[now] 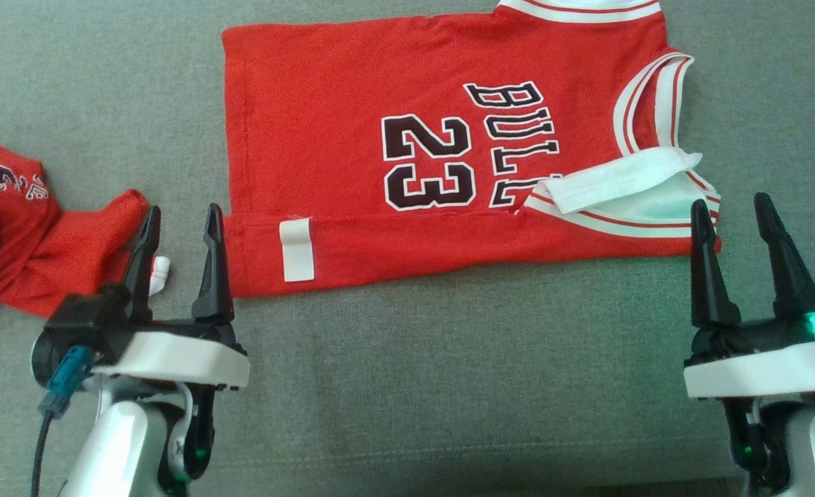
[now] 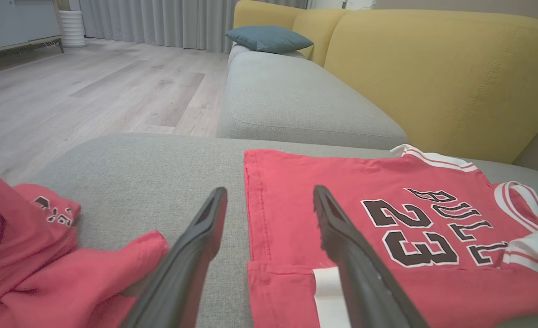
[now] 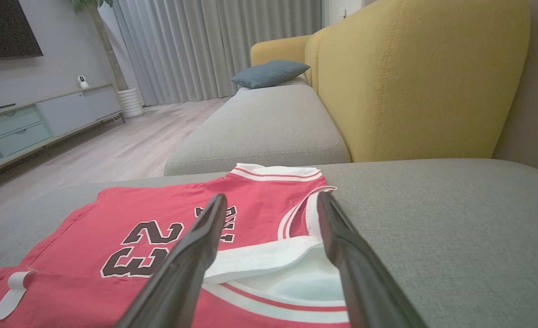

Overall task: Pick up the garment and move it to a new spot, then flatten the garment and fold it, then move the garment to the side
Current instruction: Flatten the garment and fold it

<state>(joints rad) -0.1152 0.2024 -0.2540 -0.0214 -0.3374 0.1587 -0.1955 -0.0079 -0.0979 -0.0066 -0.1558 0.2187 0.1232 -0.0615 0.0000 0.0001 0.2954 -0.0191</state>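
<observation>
Folding is shown under way on a grey sofa seat (image 1: 448,386). Nearest the camera, the left pincer (image 1: 183,210) and the right pincer (image 1: 731,201) are set well apart along the seat's near side, each spread wide with nothing held between its fingers. The left pincer is placed at the near left corner of the red jersey (image 1: 352,90), with one finger over the fabric beside a white label (image 1: 297,248) and the other over bare cushion. The right pincer is placed at the near right corner, where a white band of trim (image 1: 621,181) is turned back over the shoulder end. Whether any fingertip touches the cloth cannot be told.

The jersey is laid flat in the middle of the seat, number 23 uppermost, hem to the left and neckline to the right. Its near long edge is doubled onto the front as a narrow strip (image 1: 448,252). The placing and flattening are therefore judged done and the first fold made. Further folds and the move to the side are judged left to do. A second red garment (image 1: 21,235) is heaped at the left, just beside the left pincer and apart from the jersey. Beyond, a yellow backrest (image 2: 432,68), a blue cushion (image 2: 269,38) and a wooden floor (image 2: 91,91) are shown.
</observation>
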